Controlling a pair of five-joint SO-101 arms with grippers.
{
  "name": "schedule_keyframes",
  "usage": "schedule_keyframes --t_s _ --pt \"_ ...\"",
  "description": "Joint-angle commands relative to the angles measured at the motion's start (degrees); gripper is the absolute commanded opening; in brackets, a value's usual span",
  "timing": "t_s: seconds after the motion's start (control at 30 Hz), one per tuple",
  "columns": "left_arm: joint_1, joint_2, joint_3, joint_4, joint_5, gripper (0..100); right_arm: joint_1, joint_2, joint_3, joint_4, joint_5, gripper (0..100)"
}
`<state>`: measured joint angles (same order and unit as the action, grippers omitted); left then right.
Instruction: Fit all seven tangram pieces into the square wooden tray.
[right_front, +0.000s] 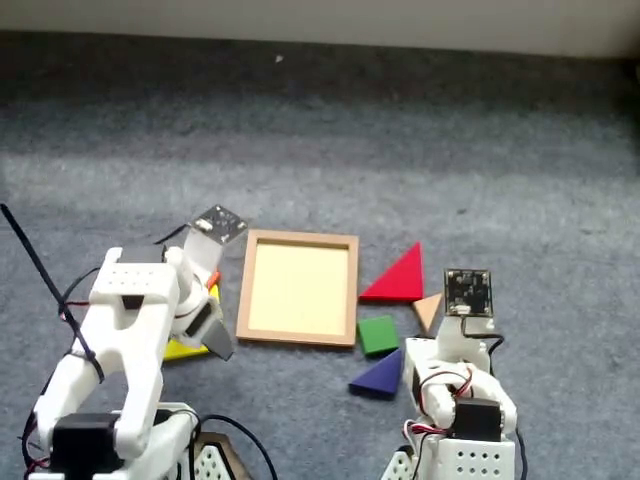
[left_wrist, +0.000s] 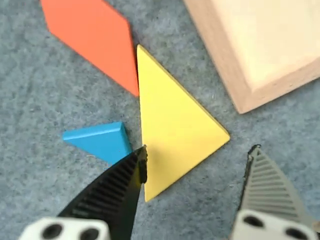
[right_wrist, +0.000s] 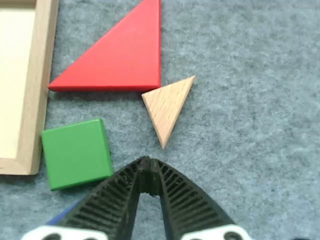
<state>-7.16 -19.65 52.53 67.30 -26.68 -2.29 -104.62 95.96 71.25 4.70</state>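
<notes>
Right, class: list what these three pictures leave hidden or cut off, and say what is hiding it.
High view: yellow triangle and orange piece mostly under the left arm.
Right wrist view: dark blue piece behind the right gripper.
Left wrist view: tray cut by the edge.

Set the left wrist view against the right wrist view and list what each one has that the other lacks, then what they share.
Left wrist view: orange parallelogram, yellow triangle and small blue triangle, with the open left gripper astride the yellow triangle's corner. Right wrist view: red triangle, pale wooden triangle, green square and the shut right gripper. Both: a stretch of the wooden tray and the grey carpet.
</notes>
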Motion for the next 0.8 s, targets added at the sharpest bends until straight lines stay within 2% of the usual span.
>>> schedule_keyframes --t_s 0.0,0.17,0.57,0.77 --pt "1.63 5.41 -5.41 -0.70 0.88 32 0.57 -0.66 8.57 0.40 0.53 0.9" --pt "1.89 11.82 -7.34 -1.23 0.79 31 0.57 -0.66 8.57 0.40 0.53 0.9" --pt "1.80 8.04 -3.56 -2.29 0.97 31 0.57 -0.66 8.57 0.40 0.53 0.9" --pt "1.89 8.84 -3.65 -2.37 0.97 24 0.57 -0.66 8.57 0.40 0.53 0.9"
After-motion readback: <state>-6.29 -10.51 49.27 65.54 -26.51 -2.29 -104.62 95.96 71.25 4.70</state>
